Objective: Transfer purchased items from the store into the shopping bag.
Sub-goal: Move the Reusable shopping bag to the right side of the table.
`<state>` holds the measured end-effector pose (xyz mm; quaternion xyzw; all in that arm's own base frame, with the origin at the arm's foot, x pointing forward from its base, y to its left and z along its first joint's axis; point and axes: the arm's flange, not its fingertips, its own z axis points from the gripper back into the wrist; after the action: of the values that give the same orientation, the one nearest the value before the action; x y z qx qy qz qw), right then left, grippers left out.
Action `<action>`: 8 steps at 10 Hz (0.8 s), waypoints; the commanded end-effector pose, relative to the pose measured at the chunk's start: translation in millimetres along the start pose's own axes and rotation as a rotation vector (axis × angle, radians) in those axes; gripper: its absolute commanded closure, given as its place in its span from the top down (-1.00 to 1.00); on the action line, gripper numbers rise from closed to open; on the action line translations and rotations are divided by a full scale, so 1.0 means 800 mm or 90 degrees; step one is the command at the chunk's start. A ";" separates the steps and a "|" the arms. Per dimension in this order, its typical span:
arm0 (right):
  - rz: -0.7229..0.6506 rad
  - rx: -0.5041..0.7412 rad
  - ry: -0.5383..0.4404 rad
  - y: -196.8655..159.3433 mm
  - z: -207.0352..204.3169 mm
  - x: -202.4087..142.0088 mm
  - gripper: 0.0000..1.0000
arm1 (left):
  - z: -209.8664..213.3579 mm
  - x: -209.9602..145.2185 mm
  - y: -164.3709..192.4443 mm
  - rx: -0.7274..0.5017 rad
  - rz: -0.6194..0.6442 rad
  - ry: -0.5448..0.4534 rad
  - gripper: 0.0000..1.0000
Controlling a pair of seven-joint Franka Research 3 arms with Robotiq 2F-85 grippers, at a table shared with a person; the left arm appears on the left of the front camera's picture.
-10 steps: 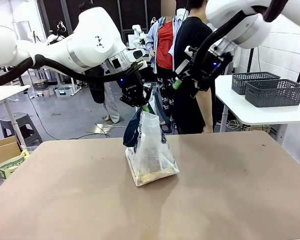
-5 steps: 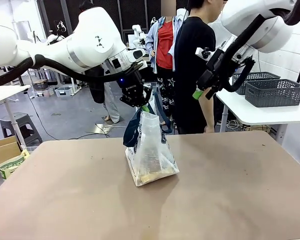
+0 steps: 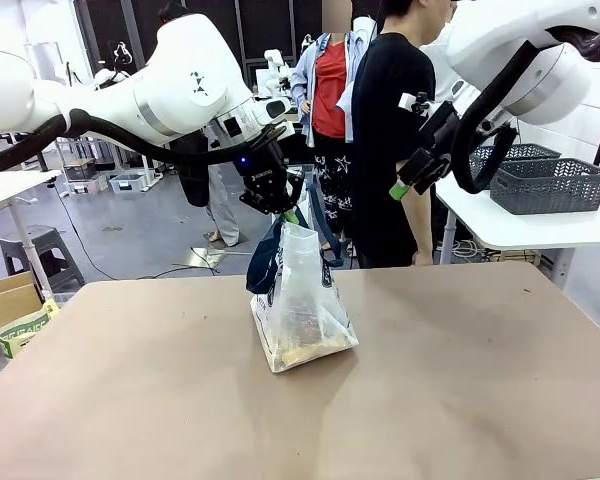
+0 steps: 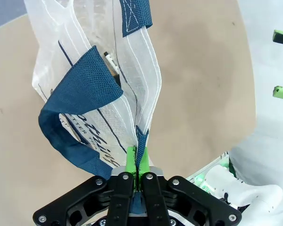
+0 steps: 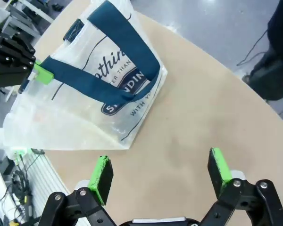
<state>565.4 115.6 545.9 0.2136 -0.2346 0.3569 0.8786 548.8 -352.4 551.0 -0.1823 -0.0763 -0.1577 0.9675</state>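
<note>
The shopping bag (image 3: pixel 300 310) stands upright near the middle of the brown table (image 3: pixel 460 390), with tan packets visible through its thin wall. The left gripper (image 3: pixel 277 203) is clamped on one of the bag's navy straps (image 4: pixel 78 94), holding it up. The right gripper (image 5: pixel 160 172) hangs above the table's far right, jaws wide apart and empty.

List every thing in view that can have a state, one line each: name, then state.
shopping bag: standing on the table, navy strap pinched and held up, pale contents at the bottom.
navy strap handle: pinched at one point, the rest slack, drooping beside the bag.
left gripper: shut on the bag's navy strap.
right gripper: open, empty, raised above the table.
grey lattice baskets: upright on the white side table.
</note>
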 end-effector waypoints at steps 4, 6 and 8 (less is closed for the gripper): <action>-0.007 0.008 0.013 -0.002 0.003 0.006 1.00 | 0.000 0.000 0.000 0.000 0.000 0.000 -1.00; -0.007 0.008 0.013 -0.002 0.003 0.006 1.00 | 0.026 0.016 0.011 0.058 -0.047 0.009 -1.00; -0.007 0.008 0.013 -0.002 0.003 0.006 1.00 | 0.063 0.013 0.036 0.084 -0.076 -0.022 -1.00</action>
<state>565.4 114.9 547.1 0.2166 -0.2309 0.3583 0.8783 560.6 -327.0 572.3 -0.1295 -0.0905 -0.1902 0.9689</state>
